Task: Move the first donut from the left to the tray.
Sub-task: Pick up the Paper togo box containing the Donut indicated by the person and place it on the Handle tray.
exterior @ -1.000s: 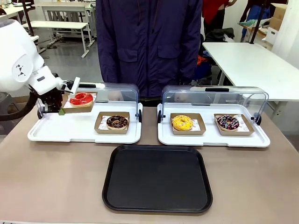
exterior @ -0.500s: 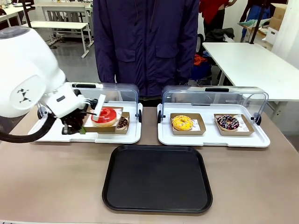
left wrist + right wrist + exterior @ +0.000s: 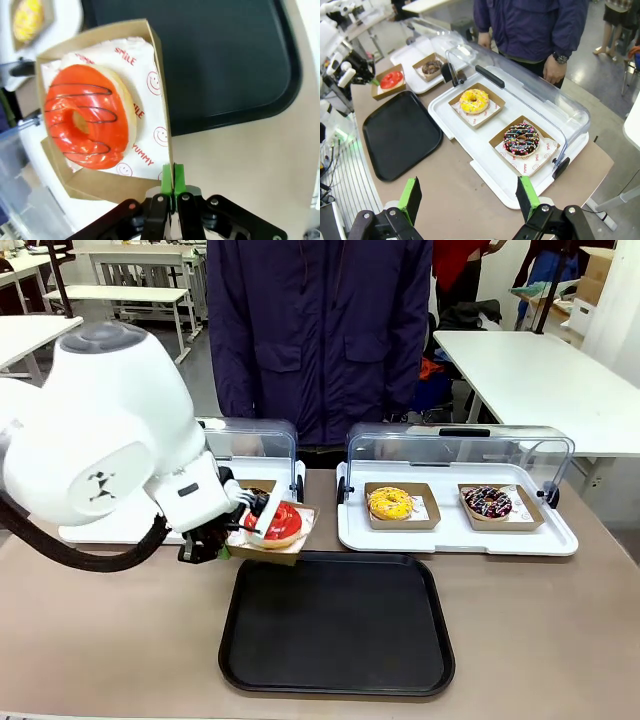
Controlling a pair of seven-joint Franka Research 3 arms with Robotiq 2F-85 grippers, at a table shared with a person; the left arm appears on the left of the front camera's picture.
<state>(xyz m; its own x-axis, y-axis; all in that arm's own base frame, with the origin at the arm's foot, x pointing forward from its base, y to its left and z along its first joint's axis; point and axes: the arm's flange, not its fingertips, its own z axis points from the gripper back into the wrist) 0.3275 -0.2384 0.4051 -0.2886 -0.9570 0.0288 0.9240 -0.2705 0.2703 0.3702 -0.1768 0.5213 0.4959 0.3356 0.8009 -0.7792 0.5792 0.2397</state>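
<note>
Now, in the front view, my left hand (image 3: 232, 543) has carried the red donut (image 3: 279, 524) off the left white tray (image 3: 110, 532). A moment ago it was over that tray, in front of the chocolate donut (image 3: 256, 493); now it hangs just above the black tray's (image 3: 340, 625) far left corner. So the lift is done, and I think only a short move and the set-down are left. The brown holder (image 3: 290, 545) tips a bit, so I would go slow.

In the left wrist view, my left hand's green pads (image 3: 166, 182) are pinched shut on the holder's (image 3: 107, 185) near wall. The red donut (image 3: 85, 116) sits in the holder past the pads, on its printed paper, with the black tray (image 3: 210, 55) below and beyond it.

In the right wrist view, my right hand (image 3: 469, 197) is spread wide and holds nothing, well apart from the donut (image 3: 391, 79). It hangs over the surface's (image 3: 470, 200) edge by the right white tray (image 3: 485, 165).
</note>
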